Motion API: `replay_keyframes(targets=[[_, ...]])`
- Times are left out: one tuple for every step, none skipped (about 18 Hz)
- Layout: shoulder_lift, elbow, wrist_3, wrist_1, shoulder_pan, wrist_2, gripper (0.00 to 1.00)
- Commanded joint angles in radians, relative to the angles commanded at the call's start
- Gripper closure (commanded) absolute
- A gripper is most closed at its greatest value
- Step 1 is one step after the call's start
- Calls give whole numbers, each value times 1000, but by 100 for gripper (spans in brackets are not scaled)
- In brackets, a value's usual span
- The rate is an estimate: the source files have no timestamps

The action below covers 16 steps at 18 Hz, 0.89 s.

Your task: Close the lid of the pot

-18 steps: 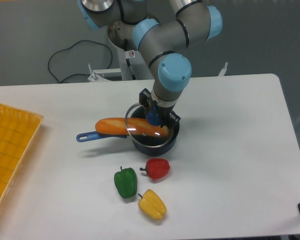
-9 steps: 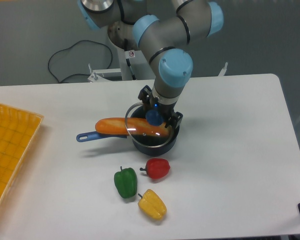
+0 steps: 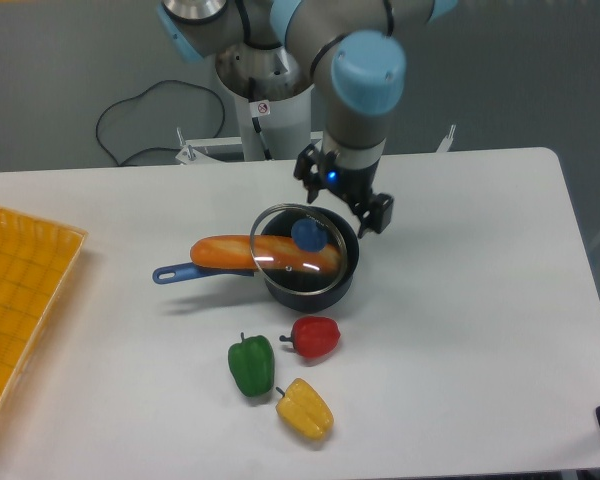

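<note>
Hovering above the pot's far rim, my tool [image 3: 342, 197] is spread open and holds nothing. The pot lid [image 3: 296, 253] rests tilted on a bread loaf [image 3: 230, 252] lying across the pot [image 3: 320, 288]. The pot's handle [image 3: 178, 272] points left along the bench [image 3: 460, 300].

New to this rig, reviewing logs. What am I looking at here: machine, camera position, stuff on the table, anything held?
One fixed camera looks down at a white table from the front. The grey and blue jointed machine is a robot arm; its gripper hangs open and empty just behind the pot. The glass pot lid sits on the pot, resting on a bread roll that sticks out of it. In front lie red, green and yellow peppers. A yellow tray is at the left edge.
</note>
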Motion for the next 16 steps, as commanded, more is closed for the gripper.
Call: replay_keyframes(targets=[[8,0,24,0,31,-2,0],[9,3,53,0,58,-5,0],[6,14,63,3,86,-5,0],[3,20,66,11,111,-5,0],[-1,29,72,20,138,-3,0],[-8,43,92,31,160,-3,0],[-26,55,127,34,170,-2,0],[-52,73,159,34,183,0,0],[-67,86,179,34,192,9,0],[-90,95,193,35,206,21,0],[-112,107,222,37,207,31,0],[-130,124,270,37,210,44,0],[-153,139,332,35,214,61,0],[-173,144,388,35,214,74,0],[-193,150,431,37,220,77,0],[-213,152,457,54,232,77,0]])
